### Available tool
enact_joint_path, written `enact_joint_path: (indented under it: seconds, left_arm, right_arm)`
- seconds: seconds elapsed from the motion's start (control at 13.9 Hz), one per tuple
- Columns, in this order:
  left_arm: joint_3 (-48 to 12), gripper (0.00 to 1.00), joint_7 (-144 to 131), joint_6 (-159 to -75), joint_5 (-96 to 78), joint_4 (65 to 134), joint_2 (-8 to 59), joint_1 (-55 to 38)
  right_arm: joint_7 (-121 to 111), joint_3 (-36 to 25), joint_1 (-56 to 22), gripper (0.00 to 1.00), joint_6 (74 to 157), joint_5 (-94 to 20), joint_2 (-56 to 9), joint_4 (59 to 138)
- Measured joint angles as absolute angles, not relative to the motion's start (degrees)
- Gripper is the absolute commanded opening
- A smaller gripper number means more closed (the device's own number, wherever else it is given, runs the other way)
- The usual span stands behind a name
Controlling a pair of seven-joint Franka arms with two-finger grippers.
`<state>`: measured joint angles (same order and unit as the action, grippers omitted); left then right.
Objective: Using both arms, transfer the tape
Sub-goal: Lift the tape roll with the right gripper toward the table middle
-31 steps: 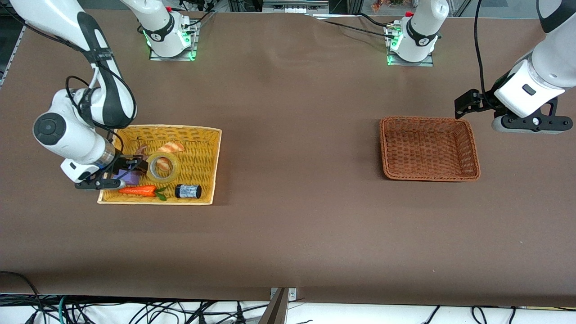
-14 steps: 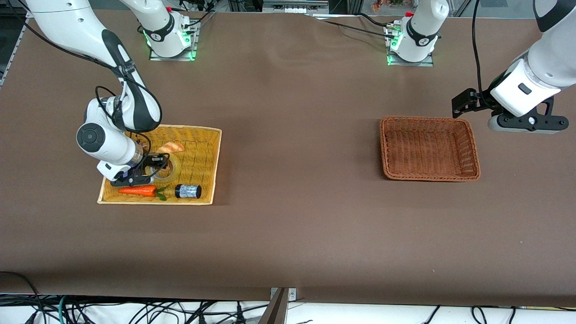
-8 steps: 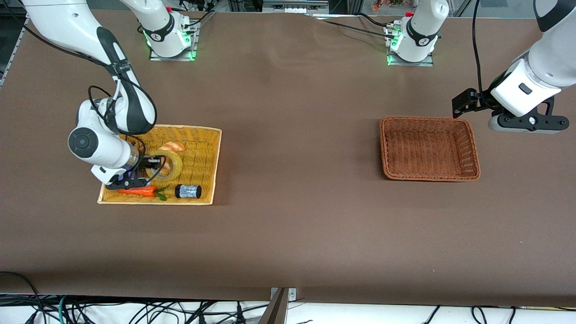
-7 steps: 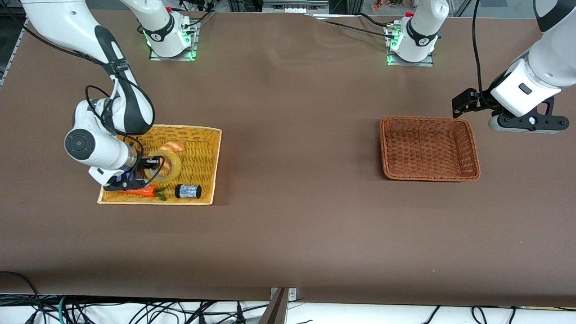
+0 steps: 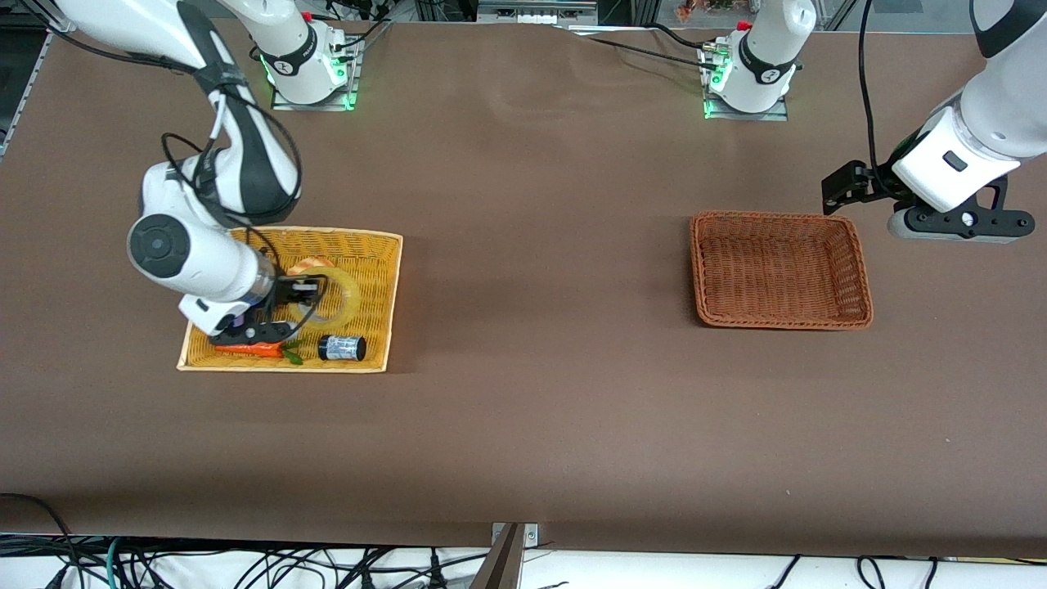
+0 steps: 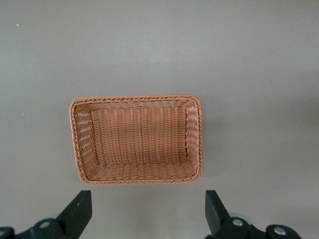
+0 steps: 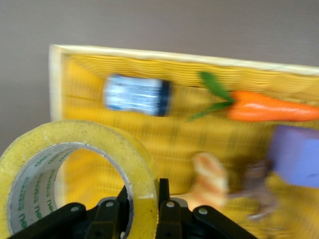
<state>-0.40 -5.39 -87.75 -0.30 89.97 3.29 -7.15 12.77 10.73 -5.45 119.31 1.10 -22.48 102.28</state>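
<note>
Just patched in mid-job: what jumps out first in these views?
The right hand is shut on the tape, raised over the yellow basket with the carrot and black cylinder. The left hand waits open above the bare brown basket.

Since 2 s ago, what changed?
The right gripper went in from the yellow basket's edge, closed on the tape's wall and has lifted it; the roll now hangs above the basket, shifted toward the brown basket's end. The carrot, the black cylinder and the bread stayed put. The left gripper waits open beside the brown basket, barely moved.
</note>
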Motion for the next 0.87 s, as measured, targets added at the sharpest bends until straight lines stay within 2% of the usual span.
enact_joint_path:
  seconds: [0.22, 0.5, 0.87]
  left_arm:
    - [-0.3, 1.00, -5.4, -87.7, -0.3, 90.0, 3.3, -7.1]
    - [-0.3, 1.00, -5.4, -87.7, -0.3, 90.0, 3.3, -7.1]
    - [-0.2, 1.00, -5.4, -87.6, -0.3, 89.9, 3.3, -7.1]
  right_arm:
    - [29.7, 18.1, -8.4, 0.00, 119.3, 1.2, -22.7, 99.7]
    - [44.4, 18.8, -18.4, 0.00, 122.8, 3.7, -26.5, 96.0]
    - [63.7, 18.7, -27.5, 0.00, 134.8, 17.4, -37.9, 92.7]
